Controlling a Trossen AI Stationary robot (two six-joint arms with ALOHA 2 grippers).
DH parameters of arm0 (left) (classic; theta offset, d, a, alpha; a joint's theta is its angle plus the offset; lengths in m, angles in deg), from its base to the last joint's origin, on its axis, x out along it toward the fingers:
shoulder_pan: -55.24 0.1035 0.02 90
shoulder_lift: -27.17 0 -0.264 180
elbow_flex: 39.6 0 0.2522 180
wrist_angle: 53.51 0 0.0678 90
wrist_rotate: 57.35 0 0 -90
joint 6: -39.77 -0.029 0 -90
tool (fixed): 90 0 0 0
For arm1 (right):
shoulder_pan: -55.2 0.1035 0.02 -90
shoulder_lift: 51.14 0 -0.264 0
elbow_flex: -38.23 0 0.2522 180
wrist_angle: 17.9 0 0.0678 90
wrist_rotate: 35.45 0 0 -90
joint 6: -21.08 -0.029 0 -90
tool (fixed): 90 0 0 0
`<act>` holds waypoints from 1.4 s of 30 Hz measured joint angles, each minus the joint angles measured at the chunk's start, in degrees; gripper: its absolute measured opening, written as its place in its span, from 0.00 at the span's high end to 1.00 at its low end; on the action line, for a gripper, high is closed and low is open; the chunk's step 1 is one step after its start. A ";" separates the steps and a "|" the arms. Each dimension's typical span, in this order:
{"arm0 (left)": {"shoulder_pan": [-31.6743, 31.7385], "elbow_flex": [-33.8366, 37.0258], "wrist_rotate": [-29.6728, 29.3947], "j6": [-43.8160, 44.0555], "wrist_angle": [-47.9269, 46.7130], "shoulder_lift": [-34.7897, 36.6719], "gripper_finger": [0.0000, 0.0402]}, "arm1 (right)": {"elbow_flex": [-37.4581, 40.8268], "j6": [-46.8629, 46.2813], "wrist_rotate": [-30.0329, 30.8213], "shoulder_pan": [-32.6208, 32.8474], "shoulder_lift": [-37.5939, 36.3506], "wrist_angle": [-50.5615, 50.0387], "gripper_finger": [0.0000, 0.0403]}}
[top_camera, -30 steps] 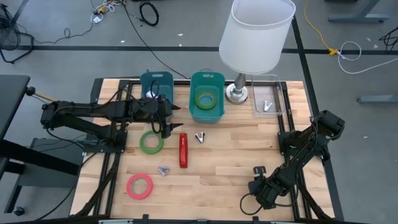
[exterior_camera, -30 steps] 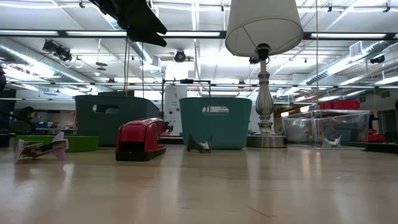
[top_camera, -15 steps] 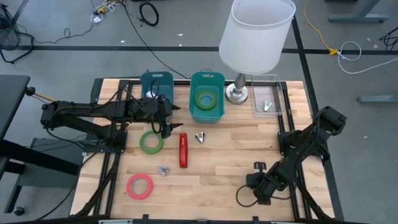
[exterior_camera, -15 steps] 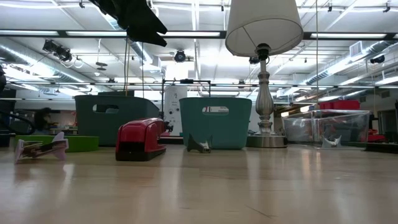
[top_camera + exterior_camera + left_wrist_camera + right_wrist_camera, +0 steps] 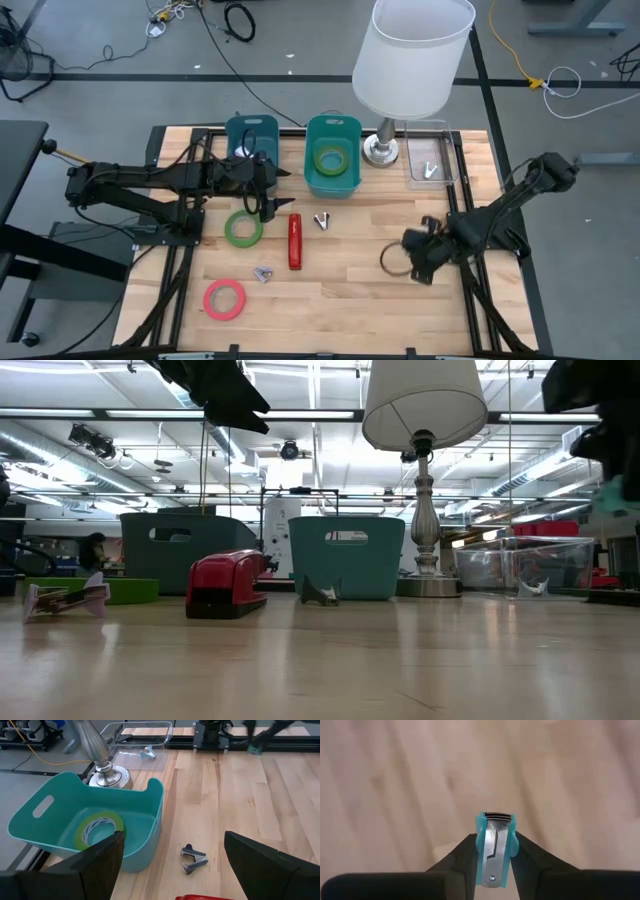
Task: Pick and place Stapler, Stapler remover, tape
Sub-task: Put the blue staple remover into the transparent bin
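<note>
At right of centre in the high view, the right gripper (image 5: pixel 494 851) hangs above the desk (image 5: pixel 370 260), its jaws closed on a teal staple remover (image 5: pixel 494 847). The left gripper (image 5: pixel 268 190), jaws wide open, hovers at centre-left beside the red stapler (image 5: pixel 294 241) and green tape roll (image 5: pixel 242 228). Another tape roll (image 5: pixel 98 830) lies inside the teal bin (image 5: pixel 333 157).

A teal bin (image 5: pixel 145 820) holds green tape (image 5: pixel 98 828) (staple remover (image 5: pixel 193 859) just beside).
</note>
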 joint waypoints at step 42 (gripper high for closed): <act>0.00 0.00 0.02 0.00 0.04 0.00 0.14 | 0.00 27.49 18.86 -50.57 -10.19 -8.61 0.76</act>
